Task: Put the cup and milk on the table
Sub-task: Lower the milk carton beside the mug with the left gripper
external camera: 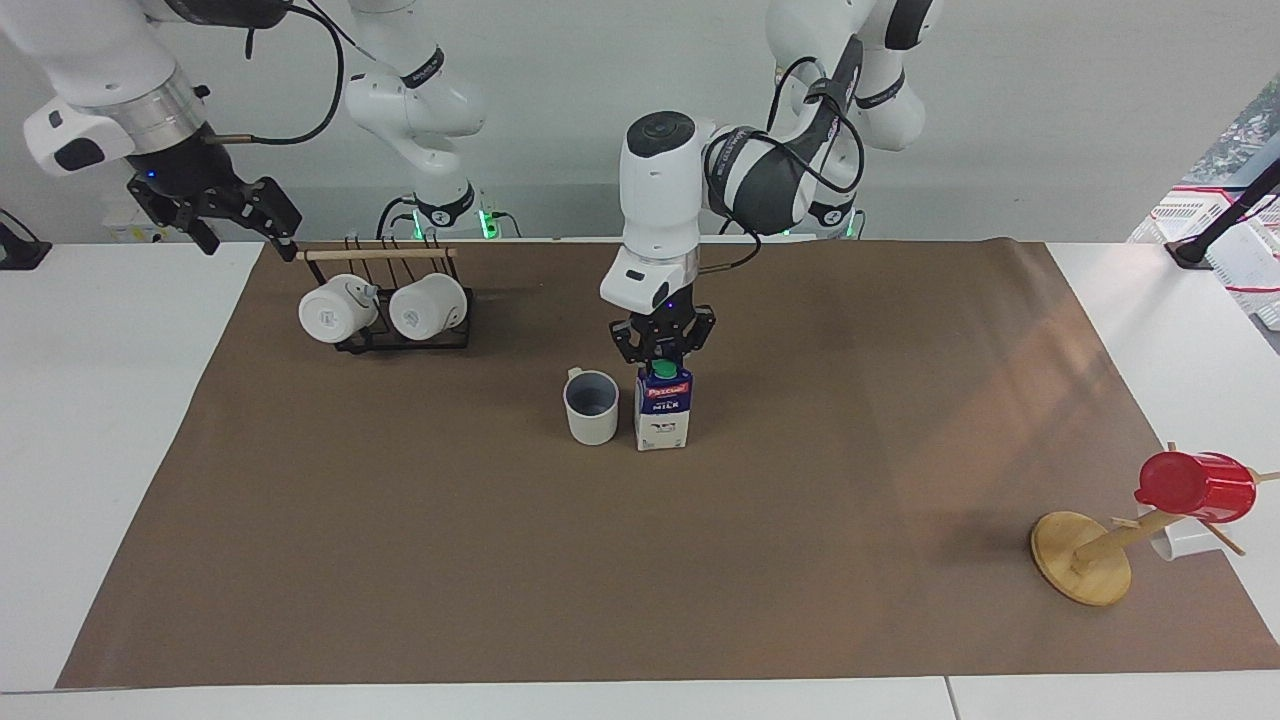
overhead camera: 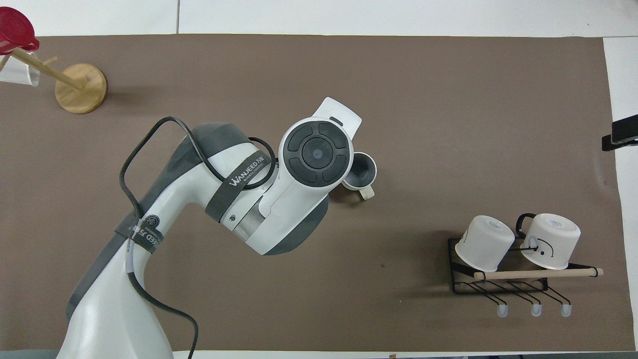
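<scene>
Milk stands upright on the table, long axis vertical, directly under the left end effector, which pinches its gable top by the green cap. Navy top, white base, red band. Cup sits just beside it. Right end effector waits spread, raised near the mug rack.

Two white mugs on black rack
</scene>
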Controlling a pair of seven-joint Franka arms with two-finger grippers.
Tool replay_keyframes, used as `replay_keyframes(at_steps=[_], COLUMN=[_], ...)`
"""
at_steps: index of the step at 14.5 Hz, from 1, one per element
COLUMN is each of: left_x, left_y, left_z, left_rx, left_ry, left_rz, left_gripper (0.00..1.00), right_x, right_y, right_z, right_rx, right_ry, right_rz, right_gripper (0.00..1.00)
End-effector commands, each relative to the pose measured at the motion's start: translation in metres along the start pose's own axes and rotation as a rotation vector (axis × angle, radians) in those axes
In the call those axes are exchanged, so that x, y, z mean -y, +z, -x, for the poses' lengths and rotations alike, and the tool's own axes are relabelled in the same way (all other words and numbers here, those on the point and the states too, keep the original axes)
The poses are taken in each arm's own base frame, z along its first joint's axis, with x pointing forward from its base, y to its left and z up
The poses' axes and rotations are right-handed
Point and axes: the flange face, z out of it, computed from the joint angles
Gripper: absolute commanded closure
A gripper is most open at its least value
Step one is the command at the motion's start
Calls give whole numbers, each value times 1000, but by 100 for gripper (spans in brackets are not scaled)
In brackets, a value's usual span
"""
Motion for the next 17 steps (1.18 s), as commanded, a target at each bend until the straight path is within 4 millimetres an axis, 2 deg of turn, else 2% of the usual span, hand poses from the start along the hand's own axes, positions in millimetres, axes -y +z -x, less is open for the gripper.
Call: replay_keyframes(at_steps=[1, 2, 4, 6, 8, 9, 11, 14, 17], left_x=[4, 5, 7, 19, 40, 57, 95, 161, 230], left_y=[0, 0, -6, -30, -56, -69, -79, -85, -90], left_z=[6, 5, 2, -1, -6, -11, -22, -46, -78], left_rx=[-31, -31, -33, -45, -42, -34, -18, 51, 102], left_ry=[-3, -3, -7, -15, -35, -38, -8, 25, 61], left_rz=[-3, -7, -6, 1, -15, -24, -48, -39, -10], left_gripper=[48, 0, 0, 0, 0, 0, 0, 0, 0], right_x=[-4, -10, -13, -6, -5, -6, -9, 0, -7], right_y=[-2, -2, -3, -2, -3, -3, -3, -2, -2], right_z=[-3, -3, -2, -2, -3, -3, -3, -3, -2], right_rx=[11, 14, 13, 15, 10, 9, 12, 13, 14], right_ry=[22, 32, 35, 15, 12, 15, 20, 5, 20], right_rz=[3, -3, -11, -11, -11, -11, -13, -9, -6], right_gripper=[0, 0, 0, 0, 0, 0, 0, 0, 0])
